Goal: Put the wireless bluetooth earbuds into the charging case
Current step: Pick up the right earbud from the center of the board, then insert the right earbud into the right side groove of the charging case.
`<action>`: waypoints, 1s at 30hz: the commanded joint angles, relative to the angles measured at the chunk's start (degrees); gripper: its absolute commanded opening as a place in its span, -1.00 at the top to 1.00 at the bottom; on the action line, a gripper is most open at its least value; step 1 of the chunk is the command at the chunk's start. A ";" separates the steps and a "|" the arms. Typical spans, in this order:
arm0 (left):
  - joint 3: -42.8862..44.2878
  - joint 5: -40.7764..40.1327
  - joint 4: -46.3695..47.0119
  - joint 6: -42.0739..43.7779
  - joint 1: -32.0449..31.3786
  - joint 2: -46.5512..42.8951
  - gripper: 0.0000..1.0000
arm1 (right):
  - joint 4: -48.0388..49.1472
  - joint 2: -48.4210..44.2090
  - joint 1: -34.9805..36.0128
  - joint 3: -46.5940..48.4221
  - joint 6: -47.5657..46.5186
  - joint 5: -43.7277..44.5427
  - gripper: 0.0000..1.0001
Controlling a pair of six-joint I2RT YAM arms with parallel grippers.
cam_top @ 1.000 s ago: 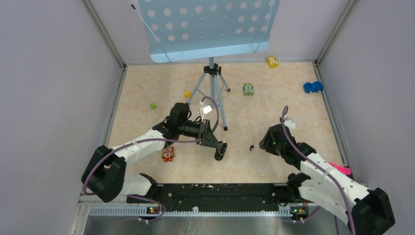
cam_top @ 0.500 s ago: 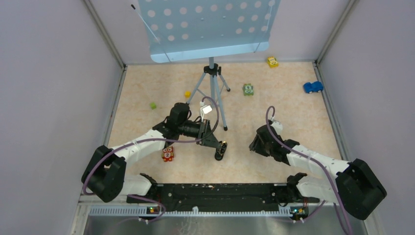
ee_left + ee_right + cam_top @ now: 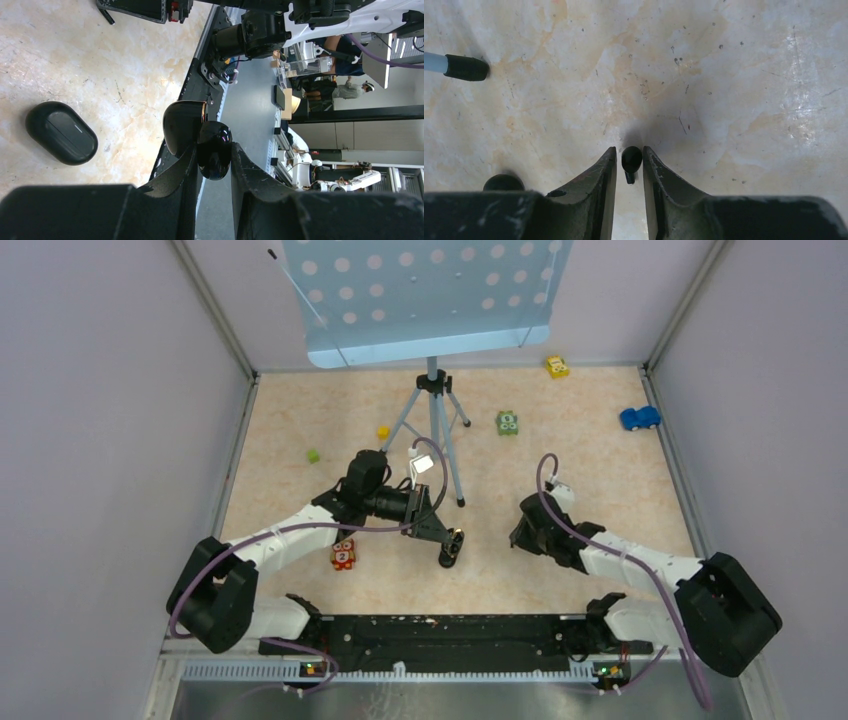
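The right arm is stretched low and forward, the right gripper (image 3: 629, 149) pointed down with narrow jaws flanking a tiny black earbud (image 3: 631, 159) lying on the beige marbled surface (image 3: 744, 75); whether it is pinched cannot be told. Roughly level, leftward, the left gripper (image 3: 214, 150) is clamped on a glossy black rounded charging case (image 3: 183, 124), its lid open.
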 commanded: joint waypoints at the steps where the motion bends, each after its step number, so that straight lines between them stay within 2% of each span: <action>1: -0.53 1.17 2.68 0.47 -0.17 -0.45 1.00 | 0.26 3.01 0.43 1.09 -0.72 0.93 0.54; 9: -0.92 1.17 2.86 0.30 -0.16 -1.09 1.00 | 0.43 1.26 0.43 0.83 -1.10 0.90 1.00; 15: -0.12 -0.80 -0.20 2.14 -0.15 -0.53 1.00 | 6.61 -7.76 0.94 -1.70 -4.54 -3.98 1.00; 22: 0.78 -0.26 1.29 -0.36 -0.16 1.00 1.00 | 12.04 -22.29 4.03 -4.30 -8.33 -4.44 1.00; 26: 0.98 0.97 3.06 -2.02 -0.15 2.29 1.00 | 17.57 -28.63 8.34 -5.90 -11.89 -1.15 1.00; 30: 0.44 0.73 4.89 -6.10 -0.17 3.66 1.00 | 23.94 -33.68 17.45 -7.40 -17.09 8.09 1.00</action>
